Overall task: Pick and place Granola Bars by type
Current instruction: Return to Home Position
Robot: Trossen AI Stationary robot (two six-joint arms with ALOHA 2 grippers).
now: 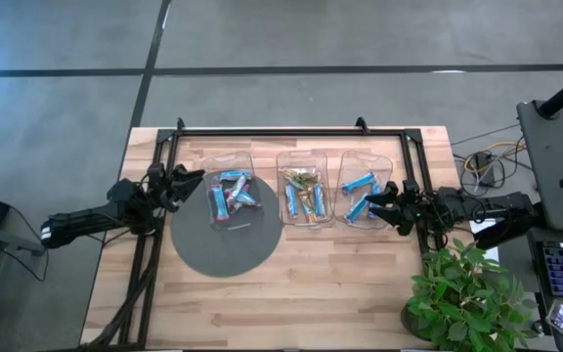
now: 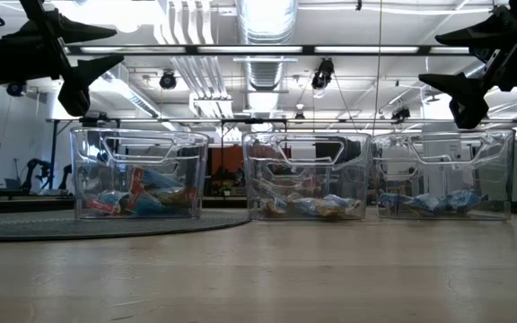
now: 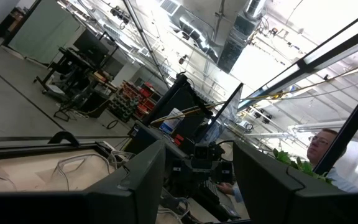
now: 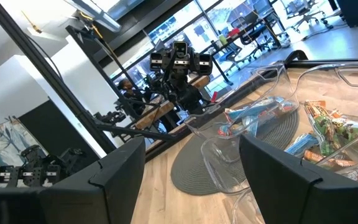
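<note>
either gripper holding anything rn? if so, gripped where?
Nothing held. The left gripper and right gripper are both open, with nothing between the fingers.

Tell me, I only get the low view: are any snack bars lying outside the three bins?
Observer: From above, all the bars I can see lie inside bins; the right bin seems to hold only blue ones.
Operator: What's the dark thing under the left bin?
Observer: A round grey mat. The left bin sits only partly on it.
Operator: Are the grippers holding anything?
Observer: No. The wrist views show nothing between the fingers of the left gripper or the right gripper; both are open.
</note>
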